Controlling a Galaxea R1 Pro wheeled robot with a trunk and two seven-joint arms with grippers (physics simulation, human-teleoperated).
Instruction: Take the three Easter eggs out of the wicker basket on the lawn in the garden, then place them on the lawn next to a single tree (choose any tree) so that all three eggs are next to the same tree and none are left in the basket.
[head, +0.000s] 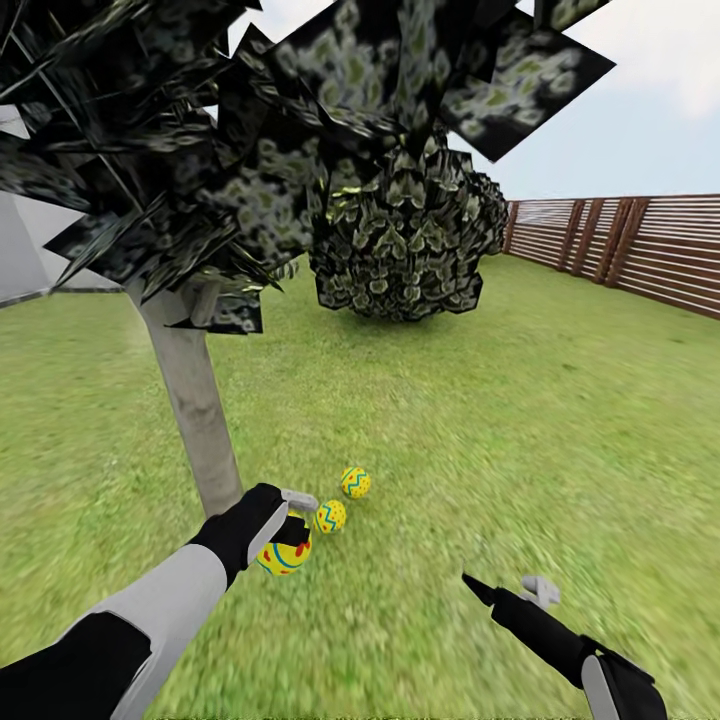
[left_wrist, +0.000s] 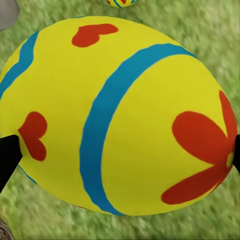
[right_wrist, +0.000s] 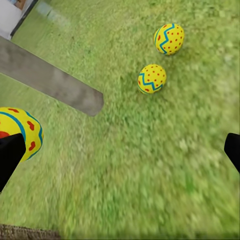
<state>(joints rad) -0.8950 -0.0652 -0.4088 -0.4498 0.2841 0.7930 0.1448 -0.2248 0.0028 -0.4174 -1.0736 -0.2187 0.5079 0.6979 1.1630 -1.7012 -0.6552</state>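
Flower egg (head: 284, 555), half behind left fingers (head: 297, 500)

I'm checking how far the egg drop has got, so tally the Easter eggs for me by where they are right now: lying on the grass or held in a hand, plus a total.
Eggs lying on the lawn near the tree: 2, the nearer egg and the farther egg.
Eggs held in the left hand: 1, the flower egg.
Eggs in the right hand: 0.
Total: 3 eggs.
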